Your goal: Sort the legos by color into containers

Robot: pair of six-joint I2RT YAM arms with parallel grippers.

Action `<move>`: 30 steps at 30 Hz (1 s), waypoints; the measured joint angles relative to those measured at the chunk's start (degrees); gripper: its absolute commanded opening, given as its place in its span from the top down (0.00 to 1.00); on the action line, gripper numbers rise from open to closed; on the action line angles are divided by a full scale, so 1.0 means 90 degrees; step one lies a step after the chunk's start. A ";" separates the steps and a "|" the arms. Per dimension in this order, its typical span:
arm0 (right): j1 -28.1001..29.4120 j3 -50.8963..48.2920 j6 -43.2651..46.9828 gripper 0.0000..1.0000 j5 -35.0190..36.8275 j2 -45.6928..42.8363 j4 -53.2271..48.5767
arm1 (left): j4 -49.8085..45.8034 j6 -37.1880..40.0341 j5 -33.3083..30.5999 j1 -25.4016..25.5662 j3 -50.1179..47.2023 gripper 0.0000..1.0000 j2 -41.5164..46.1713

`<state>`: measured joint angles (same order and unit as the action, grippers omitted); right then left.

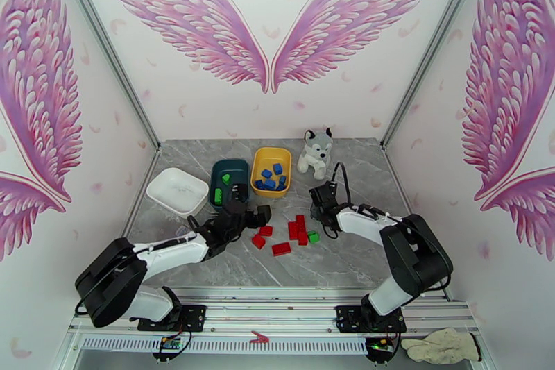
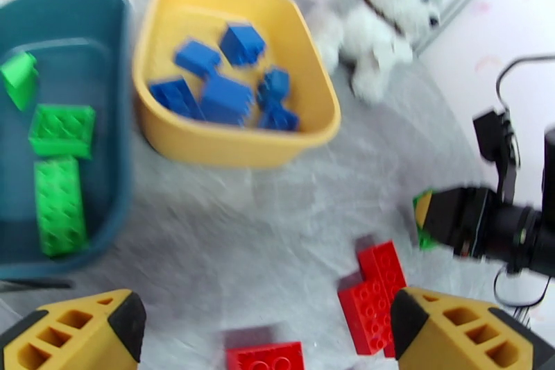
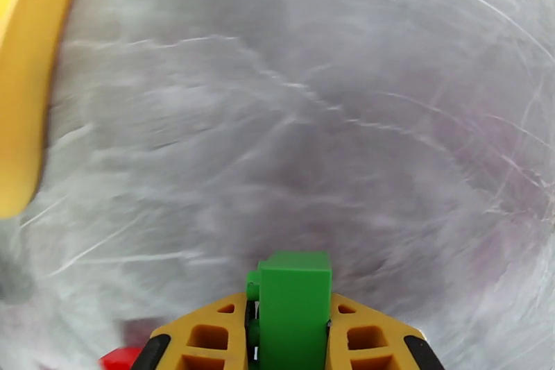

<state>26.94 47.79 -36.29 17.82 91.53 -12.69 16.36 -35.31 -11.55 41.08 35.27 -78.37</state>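
Note:
My right gripper (image 3: 291, 319) is shut on a green lego (image 3: 295, 284), which stands upright between the yellow fingers. From above, that green lego (image 1: 313, 237) sits at the right gripper's (image 1: 319, 229) tip, just right of the red legos (image 1: 298, 229) on the grey table. My left gripper (image 1: 251, 216) hangs open over more red legos (image 1: 263, 231); its fingers (image 2: 83, 330) straddle a red lego (image 2: 265, 356). The yellow tray (image 1: 258, 156) holds blue legos (image 2: 225, 97). The dark teal tray (image 1: 244, 164) holds green legos (image 2: 61, 205). The white tray (image 1: 179, 191) lies far left.
A plush husky (image 1: 316, 153) sits behind the right gripper, right of the yellow tray. The right arm's black wrist (image 2: 485, 222) reaches in beside the red legos (image 2: 374, 288). A glove (image 1: 440, 347) lies off the table's near right corner.

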 measured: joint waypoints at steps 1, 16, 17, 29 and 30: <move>0.0202 0.0126 0.0024 1.00 -0.0002 -0.0032 -0.0041 | -0.0034 0.0010 0.0000 -0.0148 -0.0044 0.01 0.0175; 0.2188 0.3699 0.0466 1.00 -0.0816 0.1875 -0.0141 | -0.0614 -0.0063 0.0357 -0.2628 -0.0860 0.01 0.1501; 0.2212 0.4002 0.0476 1.00 -0.0874 0.2108 -0.0158 | -0.0648 -0.0083 0.0408 -0.2747 -0.0925 0.01 0.1598; 0.2222 0.7053 0.0573 0.66 -0.1270 0.4362 -0.0731 | -0.0908 -0.0114 0.0891 -0.3116 -0.1319 0.01 0.2314; 0.2222 0.7155 0.0607 0.61 -0.1294 0.4430 -0.0794 | -0.0911 -0.0117 0.0901 -0.3111 -0.1326 0.01 0.2314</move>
<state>46.94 112.18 -30.83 6.17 131.39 -19.84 8.16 -36.36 -3.44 13.08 23.33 -57.54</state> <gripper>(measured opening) 0.333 0.987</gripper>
